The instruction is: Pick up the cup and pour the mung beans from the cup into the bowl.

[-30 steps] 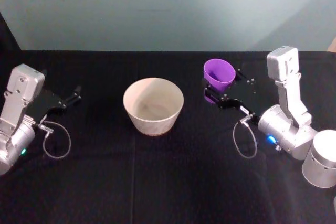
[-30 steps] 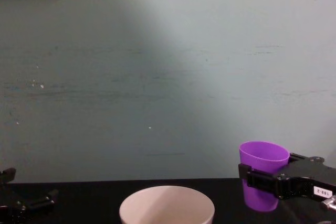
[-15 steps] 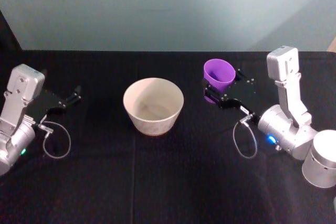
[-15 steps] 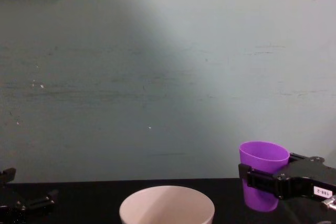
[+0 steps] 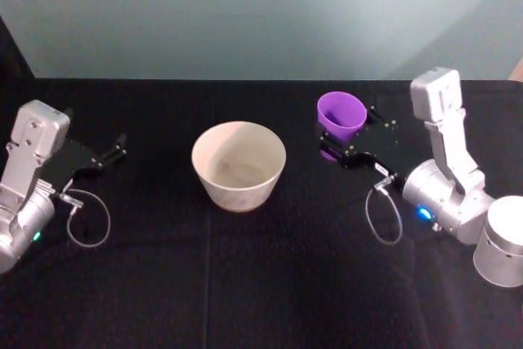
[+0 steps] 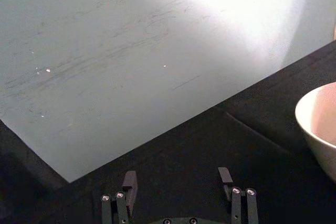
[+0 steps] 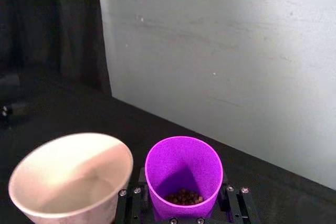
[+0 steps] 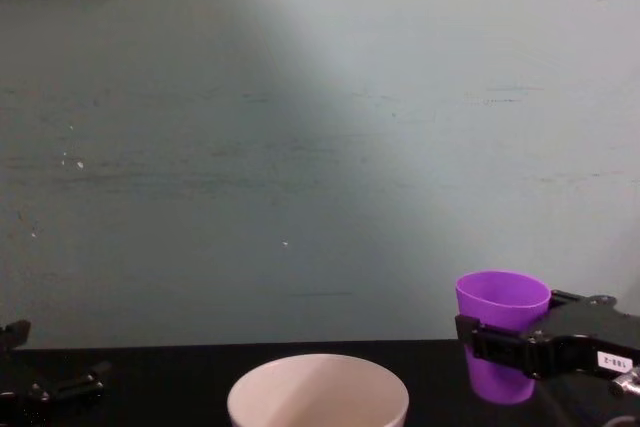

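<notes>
The purple cup [image 5: 341, 115] stands upright to the right of the bowl, with my right gripper [image 5: 344, 138] shut around its lower half; its base seems slightly off the black table. In the right wrist view, dark mung beans [image 7: 184, 198] lie at the bottom of the cup [image 7: 184, 174]. The cream-white bowl [image 5: 239, 163] sits mid-table, and I see nothing in it; its rim [image 8: 318, 379] shows low in the chest view beside the cup [image 8: 502, 335]. My left gripper [image 5: 114, 151] rests open at the far left, apart from both, and its fingers [image 6: 129, 183] hold nothing.
A black cloth covers the table [image 5: 261, 284], which ends at a pale grey-green wall [image 5: 245, 14] behind. Loose cable loops hang beside each wrist. Open table lies between bowl and cup and in front of the bowl.
The right gripper has held the cup still. The left arm and the bowl have stayed put.
</notes>
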Available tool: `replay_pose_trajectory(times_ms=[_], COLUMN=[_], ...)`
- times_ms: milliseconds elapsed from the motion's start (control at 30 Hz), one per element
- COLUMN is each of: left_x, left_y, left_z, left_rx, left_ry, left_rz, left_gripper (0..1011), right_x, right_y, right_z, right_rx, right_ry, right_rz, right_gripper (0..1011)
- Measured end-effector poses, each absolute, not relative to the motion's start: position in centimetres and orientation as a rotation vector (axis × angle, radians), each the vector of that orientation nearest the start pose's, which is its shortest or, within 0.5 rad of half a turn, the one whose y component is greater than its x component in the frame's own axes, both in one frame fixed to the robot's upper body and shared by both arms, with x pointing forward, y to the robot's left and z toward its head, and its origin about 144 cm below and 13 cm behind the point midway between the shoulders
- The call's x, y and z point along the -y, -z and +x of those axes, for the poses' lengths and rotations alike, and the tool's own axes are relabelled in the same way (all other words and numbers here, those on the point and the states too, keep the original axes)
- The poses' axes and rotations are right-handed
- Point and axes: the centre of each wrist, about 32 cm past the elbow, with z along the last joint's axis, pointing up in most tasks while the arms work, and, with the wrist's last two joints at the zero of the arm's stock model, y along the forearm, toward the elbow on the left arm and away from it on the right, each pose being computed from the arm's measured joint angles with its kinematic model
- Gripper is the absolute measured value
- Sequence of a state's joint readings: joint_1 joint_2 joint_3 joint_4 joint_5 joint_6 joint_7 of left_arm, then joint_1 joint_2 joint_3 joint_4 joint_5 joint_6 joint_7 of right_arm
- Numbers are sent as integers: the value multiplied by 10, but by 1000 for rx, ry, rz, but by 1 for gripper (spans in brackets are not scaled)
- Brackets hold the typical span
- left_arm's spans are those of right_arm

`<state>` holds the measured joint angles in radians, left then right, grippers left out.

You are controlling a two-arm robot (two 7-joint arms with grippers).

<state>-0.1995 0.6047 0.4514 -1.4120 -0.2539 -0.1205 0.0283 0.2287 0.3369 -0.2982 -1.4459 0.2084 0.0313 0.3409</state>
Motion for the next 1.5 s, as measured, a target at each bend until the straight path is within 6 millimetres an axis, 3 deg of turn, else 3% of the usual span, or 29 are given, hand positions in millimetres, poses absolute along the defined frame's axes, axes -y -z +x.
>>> replay_pose_trajectory(times_ms=[233, 733, 1500], left_x=[-310, -310, -310], left_y=[-1140, -1140, -1140], left_z=[489, 489, 489], left_rx=[285, 285, 285], left_ry=[-1248, -1248, -1248], left_rz=[305, 304, 304], left_gripper=[1000, 1000, 1000], right_x=[245, 211, 154], right_y=[-1188, -1220, -1228], right_z=[517, 522, 517], right_rx=[179, 445, 812], right_ry=[977, 925, 844], right_rz=[-253, -515, -809], right_gripper=[724, 726, 724])
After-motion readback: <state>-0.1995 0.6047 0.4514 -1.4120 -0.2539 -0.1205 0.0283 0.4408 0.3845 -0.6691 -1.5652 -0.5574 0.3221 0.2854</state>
